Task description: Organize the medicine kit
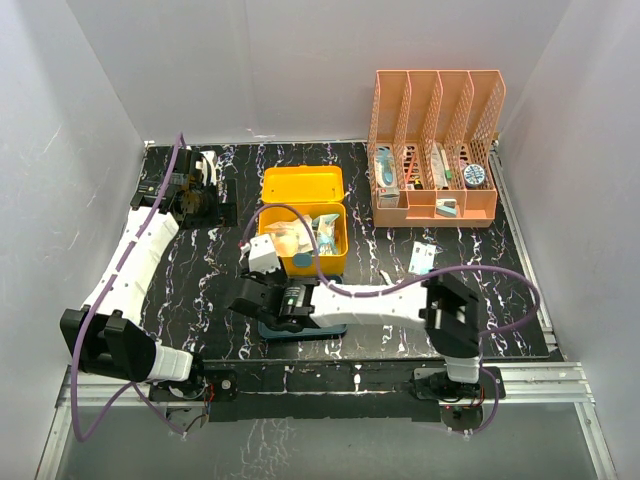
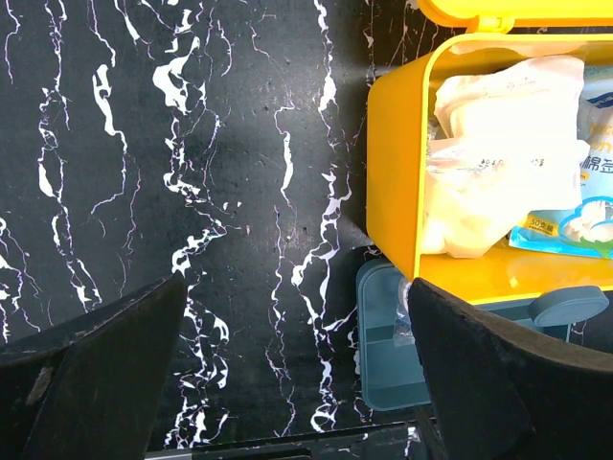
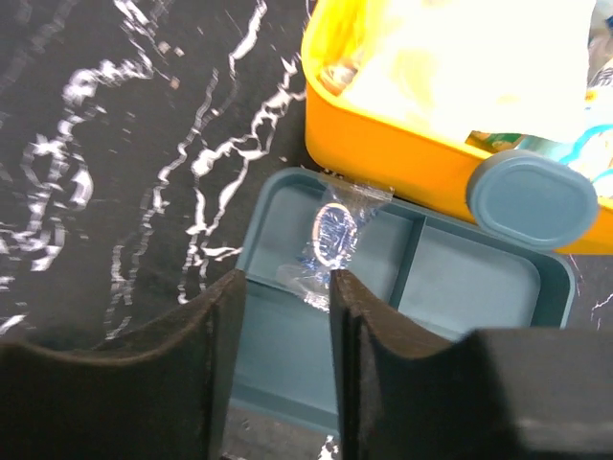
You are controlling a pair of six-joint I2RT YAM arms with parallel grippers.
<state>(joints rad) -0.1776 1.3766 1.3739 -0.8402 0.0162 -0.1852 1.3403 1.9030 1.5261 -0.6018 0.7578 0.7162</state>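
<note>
Lying open just beyond the right gripper [image 3: 285, 287], the medicine kit [image 1: 335, 262] has its yellow lid [image 1: 302, 186] hinged back and its box already loaded with white sachets [image 2: 508, 144] and a blue-printed pack [image 2: 575, 225]. The teal insert tray [image 3: 479, 278] sits outside the box, directly beneath this gripper and against the box's front wall below the teal latch [image 3: 532, 196]. One clear packet [image 3: 330, 230] lies in a tray compartment, its near end below the fingertips. The jaws stand a narrow gap apart, and they do not pinch the packet.

Judged progress: partly done. The other tray compartments are empty, and the tray is not yet seated nor the lid closed.

The left gripper [image 2: 297, 286] hangs spread wide and empty, the kit to its right. Well to the right gripper's right stand an orange mesh file rack [image 1: 435, 130] holding supplies and a small white item [image 1: 422, 258] on the marbled table [image 1: 180, 280]. The heaped sachets may obstruct seating the tray.
</note>
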